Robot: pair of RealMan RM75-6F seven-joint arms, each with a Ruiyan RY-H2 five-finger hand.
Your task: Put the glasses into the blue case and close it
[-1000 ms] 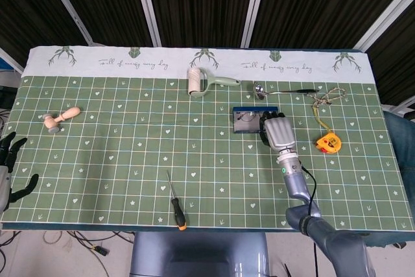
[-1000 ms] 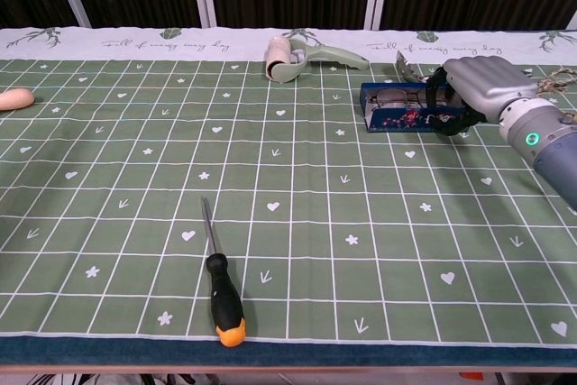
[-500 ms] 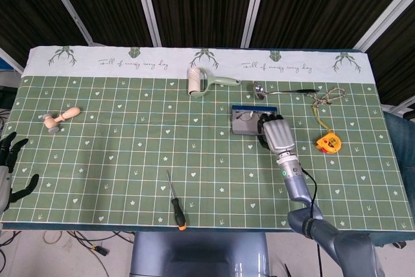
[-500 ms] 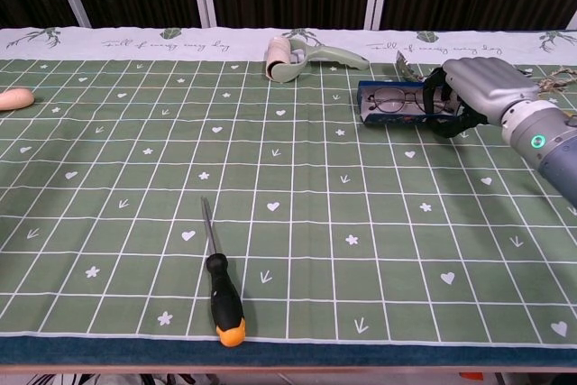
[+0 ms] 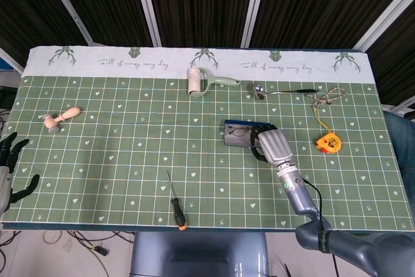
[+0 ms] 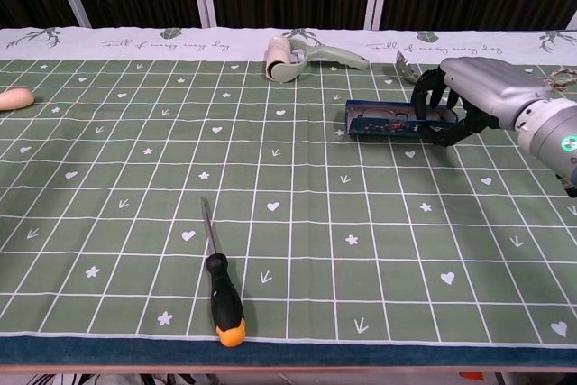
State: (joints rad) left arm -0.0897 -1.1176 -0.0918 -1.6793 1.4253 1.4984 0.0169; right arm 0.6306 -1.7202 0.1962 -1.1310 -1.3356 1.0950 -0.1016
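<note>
- The table (image 5: 117,160) is carrying the blue case (image 5: 238,133) right of centre, its long axis running left to right.
- The right hand (image 5: 273,146) is gripping the case's right end, fingers curled over the rim; the case is extending leftward from it.
- The left hand (image 5: 8,170) is hanging with fingers apart at the far-left edge, well apart from the case.
- The glasses (image 6: 383,118) are lying inside the case, which is not yet closed.

The blue case (image 5: 238,133) lies open on the green gridded tabletop (image 5: 130,154), right of centre, its long side running left to right and slightly tilted. The glasses (image 6: 379,120) lie inside it, lenses visible. The right robot hand (image 5: 272,144) grips the case's right end.
</note>
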